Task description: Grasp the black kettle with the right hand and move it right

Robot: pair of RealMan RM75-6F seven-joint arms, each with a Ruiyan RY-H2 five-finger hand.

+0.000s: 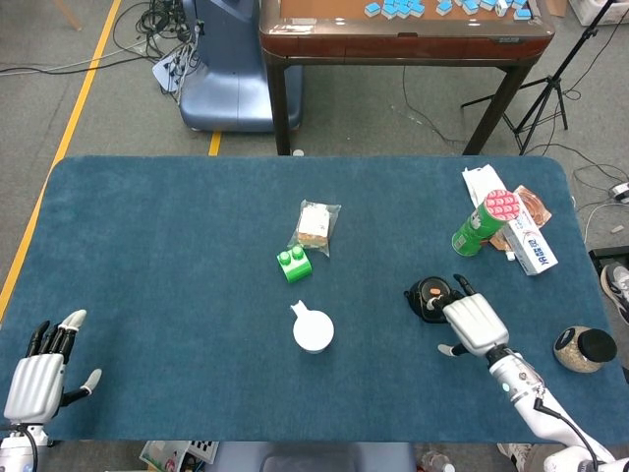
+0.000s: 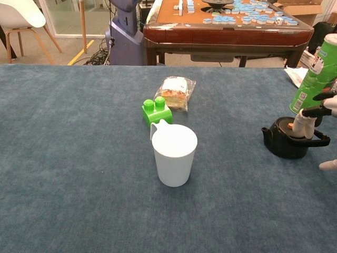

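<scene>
Black kettle (image 1: 428, 297) sits on blue desk (image 1: 177, 236), right-centre, just below-left of green canister (image 1: 484, 222) in head view. Right hand (image 1: 472, 323) at kettle's right side, fingers reaching over top; in chest view fingertips (image 2: 301, 124) rest on lid near orange knob, thumb lower right, apart from body. Can't tell whether fingers actually grip the handle or only touch; not closed round it as far as visible.

Left hand (image 1: 37, 377) at near-left corner of desk, palm down, fingers straight and spread, holds nothing.

White cup (image 1: 313, 329) near desk centre, upright, well left of kettle. Green block (image 1: 294, 264) just behind cup, wrapped snack (image 1: 315, 225) behind block, touching or nearly so. White carton (image 1: 511, 232) and red packet lie beside canister at far right. Brown jar w/ black lid (image 1: 584, 348) near right edge, to the right of right hand's forearm.
</scene>
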